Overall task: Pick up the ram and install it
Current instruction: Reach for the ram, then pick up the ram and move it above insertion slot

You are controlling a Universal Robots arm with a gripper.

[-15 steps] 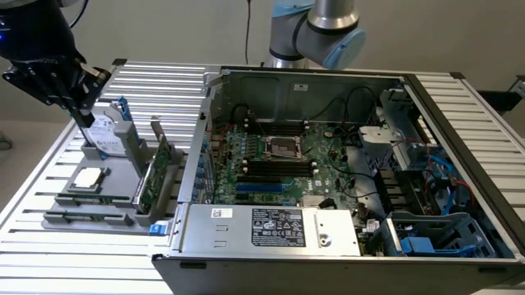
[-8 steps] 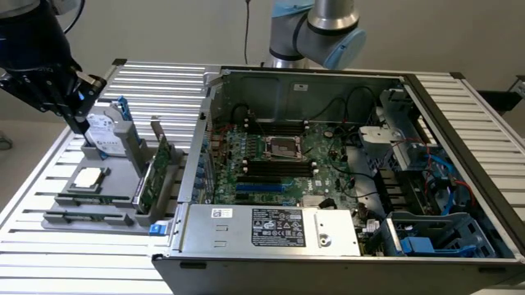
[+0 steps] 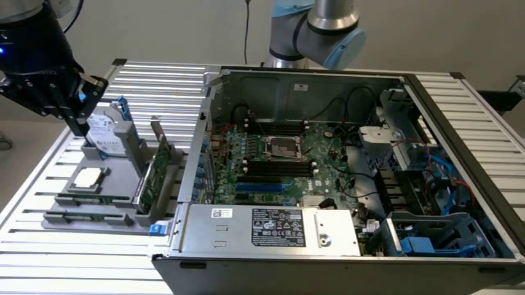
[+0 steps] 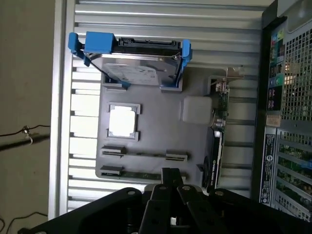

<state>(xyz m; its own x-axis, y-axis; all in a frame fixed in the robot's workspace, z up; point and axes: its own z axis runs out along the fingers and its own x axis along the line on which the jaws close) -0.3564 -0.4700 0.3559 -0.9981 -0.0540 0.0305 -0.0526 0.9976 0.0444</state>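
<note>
Two rams stand on edge in the grey holder tray [image 3: 107,184]: one thin green stick [image 4: 144,154] [image 3: 93,199] and a second one [image 4: 139,174] [image 3: 85,216] nearer the tray's edge. My black gripper [image 3: 80,128] [image 4: 170,176] hangs above the tray at the exterior view's left, over the ram end. Its fingers are shut together with nothing between them. In the wrist view the fingertips sit just past the second ram, partly covering its end. The black memory slots [image 3: 279,166] lie on the motherboard inside the open computer case [image 3: 484,203].
The tray also holds a silver hard drive with blue rails [image 4: 136,66] [image 3: 107,132], a square processor chip [image 4: 122,122] [image 3: 87,178] and an upright green expansion card [image 4: 218,122] [image 3: 152,172]. The case wall [image 4: 287,97] rises right beside the tray. All rest on a slatted aluminium table [image 3: 156,86].
</note>
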